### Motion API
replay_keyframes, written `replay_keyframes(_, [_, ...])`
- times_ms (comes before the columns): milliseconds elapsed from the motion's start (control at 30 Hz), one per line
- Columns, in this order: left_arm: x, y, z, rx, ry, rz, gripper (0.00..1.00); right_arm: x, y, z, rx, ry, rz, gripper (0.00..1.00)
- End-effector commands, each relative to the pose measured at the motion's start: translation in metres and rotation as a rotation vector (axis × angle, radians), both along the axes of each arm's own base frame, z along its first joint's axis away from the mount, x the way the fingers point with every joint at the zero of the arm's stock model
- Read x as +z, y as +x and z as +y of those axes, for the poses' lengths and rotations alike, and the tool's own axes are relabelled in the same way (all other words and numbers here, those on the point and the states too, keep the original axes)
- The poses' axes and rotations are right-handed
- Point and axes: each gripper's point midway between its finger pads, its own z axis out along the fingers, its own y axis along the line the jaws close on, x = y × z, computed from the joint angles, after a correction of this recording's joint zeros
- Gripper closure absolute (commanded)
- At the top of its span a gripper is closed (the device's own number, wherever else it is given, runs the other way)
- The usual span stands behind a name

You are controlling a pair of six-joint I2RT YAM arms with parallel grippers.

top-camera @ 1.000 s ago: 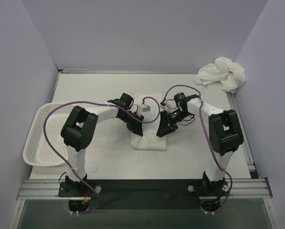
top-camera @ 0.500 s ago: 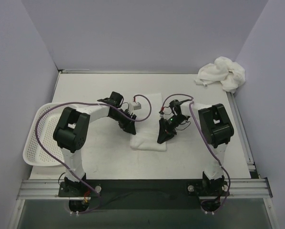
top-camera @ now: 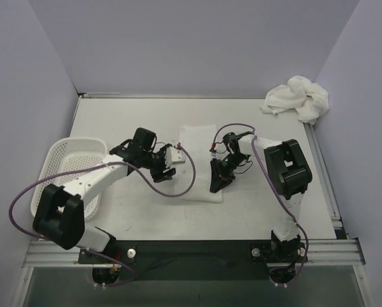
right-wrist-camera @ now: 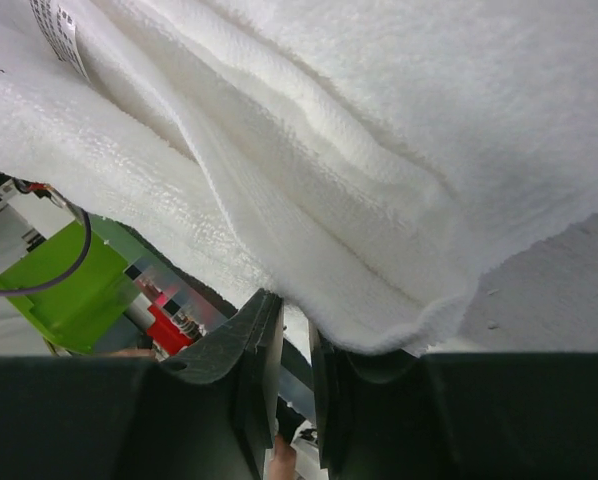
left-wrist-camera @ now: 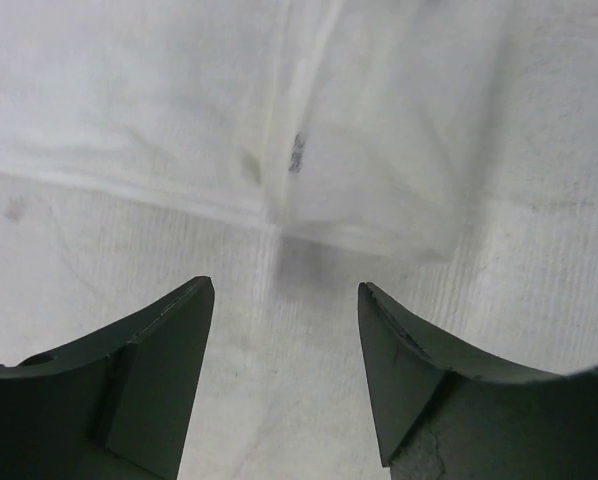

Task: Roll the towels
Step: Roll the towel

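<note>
A folded white towel (top-camera: 197, 137) lies flat at the table's middle. My left gripper (top-camera: 165, 171) hovers open just off its left edge; in the left wrist view the towel (left-wrist-camera: 399, 120) lies ahead of the empty gripper (left-wrist-camera: 284, 290), over bare table. My right gripper (top-camera: 215, 184) is at the towel's near right edge. The right wrist view shows that gripper (right-wrist-camera: 294, 310) almost shut, pinching the lifted towel (right-wrist-camera: 379, 150) at its edge, a small tag (right-wrist-camera: 59, 25) at upper left. A second towel (top-camera: 297, 97) lies crumpled at the back right corner.
A white perforated basket (top-camera: 57, 167) sits at the table's left edge, close to the left arm's elbow. Purple walls close in the left, back and right sides. Purple cables loop off both arms over the table.
My left gripper has opened, let go of the towel and drawn back to the left, its arm swinging low over the basket. The right gripper has stayed at the near right edge.
</note>
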Motion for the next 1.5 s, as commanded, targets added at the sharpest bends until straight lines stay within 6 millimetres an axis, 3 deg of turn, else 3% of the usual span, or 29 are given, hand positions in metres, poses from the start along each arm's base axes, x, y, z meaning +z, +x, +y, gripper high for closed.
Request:
replay_keyframes(0, [0.028,-0.011,-0.037,-0.167,0.012,-0.293,0.29,-0.005,0.001,-0.011,0.051,-0.084,-0.056,0.81])
replay_keyframes(100, [0.028,-0.039,-0.069,-0.302,0.034,-0.399,0.27,-0.006,0.0,-0.012,0.052,-0.09,-0.05,0.8])
replay_keyframes(200, [0.026,-0.04,-0.092,-0.313,0.041,-0.423,0.27,-0.009,0.0,-0.012,0.053,-0.094,-0.044,0.8])
replay_keyframes(300, [0.007,-0.041,-0.097,-0.315,0.066,-0.367,0.28,-0.009,0.001,-0.011,0.051,-0.092,-0.037,0.8])
replay_keyframes(400, [-0.025,-0.043,-0.082,-0.317,0.15,-0.319,0.3,-0.01,0.001,-0.013,0.047,-0.093,-0.034,0.8])
replay_keyframes(533, [-0.064,-0.036,-0.036,-0.256,0.253,-0.212,0.36,-0.012,0.001,-0.016,0.039,-0.096,-0.022,0.8])
replay_keyframes(600, [-0.072,-0.036,-0.016,-0.23,0.282,-0.158,0.39,-0.012,0.002,-0.016,0.032,-0.094,-0.016,0.8])
replay_keyframes(700, [-0.064,-0.029,-0.003,-0.204,0.275,-0.16,0.39,-0.012,0.002,-0.016,0.033,-0.088,-0.013,0.8])
replay_keyframes(833, [-0.013,-0.028,-0.023,-0.199,0.188,-0.252,0.36,-0.008,0.0,-0.012,0.036,-0.051,-0.005,0.8])
replay_keyframes(867, [-0.002,-0.035,-0.036,-0.226,0.174,-0.277,0.35,-0.007,-0.001,-0.011,0.038,-0.046,-0.002,0.8])
replay_keyframes(967, [0.012,-0.049,-0.047,-0.277,0.175,-0.338,0.33,-0.006,-0.001,-0.008,0.038,-0.031,0.002,0.8])
replay_keyframes(1100, [0.003,-0.084,-0.07,-0.437,0.207,-0.427,0.28,-0.007,-0.001,-0.007,0.039,-0.028,0.012,0.79])
replay_keyframes(1167, [-0.006,-0.085,-0.075,-0.459,0.249,-0.447,0.27,-0.009,-0.001,-0.008,0.038,-0.027,0.014,0.79])
replay_keyframes(1300, [-0.02,-0.073,-0.091,-0.441,0.286,-0.484,0.27,-0.009,-0.002,-0.007,0.039,-0.019,0.021,0.79])
replay_keyframes(1467, [-0.049,-0.054,-0.092,-0.402,0.376,-0.507,0.27,-0.006,-0.001,-0.003,0.028,0.004,0.035,0.79])
